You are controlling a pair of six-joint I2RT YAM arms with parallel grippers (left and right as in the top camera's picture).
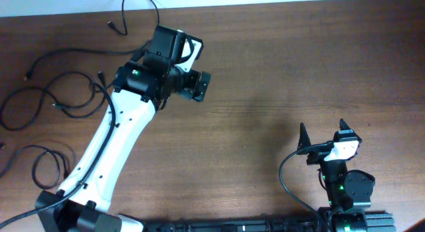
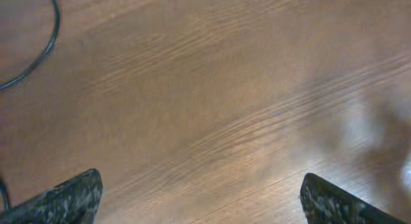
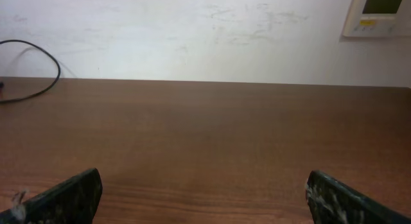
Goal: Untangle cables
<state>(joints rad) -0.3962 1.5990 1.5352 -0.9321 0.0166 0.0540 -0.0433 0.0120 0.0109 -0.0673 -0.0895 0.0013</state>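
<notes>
1. While my left pincer [image 1: 198, 86] is over the far-left part of the wooden table [image 1: 279, 72], its fingers are spread wide with only bare wood between them.
2. The black cables [image 1: 58, 102] lie tangled along the left edge, beside my left arm and not touching that pincer.
3. From my left wrist, one cable loop [image 2: 49, 49] curves through the upper left corner, apart from my fingertips [image 2: 70, 198].
4. My right pincer [image 1: 324, 133] sits toward the near-right corner, also spread open and holding nothing, well apart from the cables.
</notes>
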